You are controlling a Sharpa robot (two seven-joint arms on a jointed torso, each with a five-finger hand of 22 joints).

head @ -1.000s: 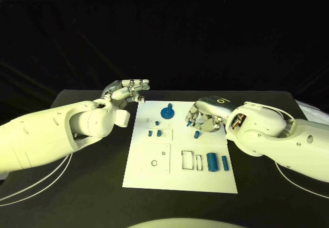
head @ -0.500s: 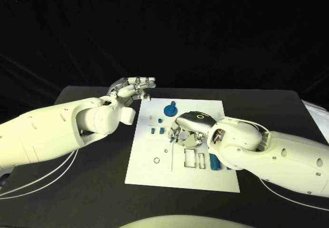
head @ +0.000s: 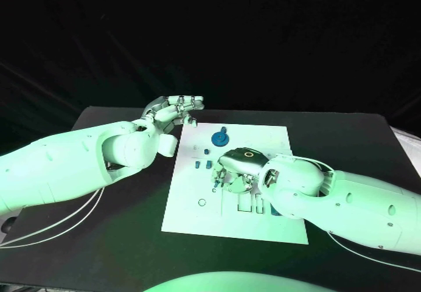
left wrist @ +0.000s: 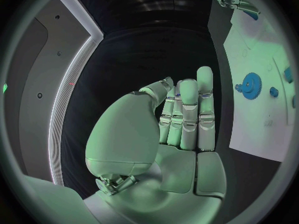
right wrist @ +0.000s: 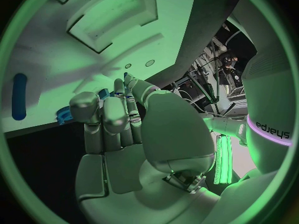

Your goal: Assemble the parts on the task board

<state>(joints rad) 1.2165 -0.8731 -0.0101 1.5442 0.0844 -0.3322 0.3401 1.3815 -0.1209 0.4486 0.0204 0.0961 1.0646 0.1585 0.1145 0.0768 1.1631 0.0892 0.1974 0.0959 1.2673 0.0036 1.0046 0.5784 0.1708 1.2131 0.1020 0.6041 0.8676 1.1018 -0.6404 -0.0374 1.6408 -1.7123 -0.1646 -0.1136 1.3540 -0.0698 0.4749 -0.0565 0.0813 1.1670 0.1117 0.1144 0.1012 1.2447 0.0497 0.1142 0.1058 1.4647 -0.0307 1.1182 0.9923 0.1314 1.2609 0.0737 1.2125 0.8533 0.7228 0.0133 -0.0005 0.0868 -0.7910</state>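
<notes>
The white task board [head: 193, 213] lies in the middle of the black table. A blue gear [head: 216, 141] stands near its far edge, and small blue pegs [head: 200, 165] sit just in front of it. My right hand [head: 233, 176] hovers low over the board's middle with its fingers curled down. In the right wrist view its fingertips [right wrist: 115, 84] pinch a small blue peg [right wrist: 103, 93] above the board [right wrist: 112, 15], near the gear [right wrist: 62, 115]. My left hand [head: 178, 109] is raised beside the board's far left corner and holds nothing. Its fingers [left wrist: 190, 109] are partly curled and together.
A long blue cylinder [head: 274, 210] lies on the board's near right part, half hidden under my right forearm. Rectangular slots [head: 244, 204] are cut into the board beside it. Bare black table lies on both sides of the board.
My right hand has moved from the board's right side to over its middle, lower and closer to the small pegs. The left hand has stayed by the far left corner.
</notes>
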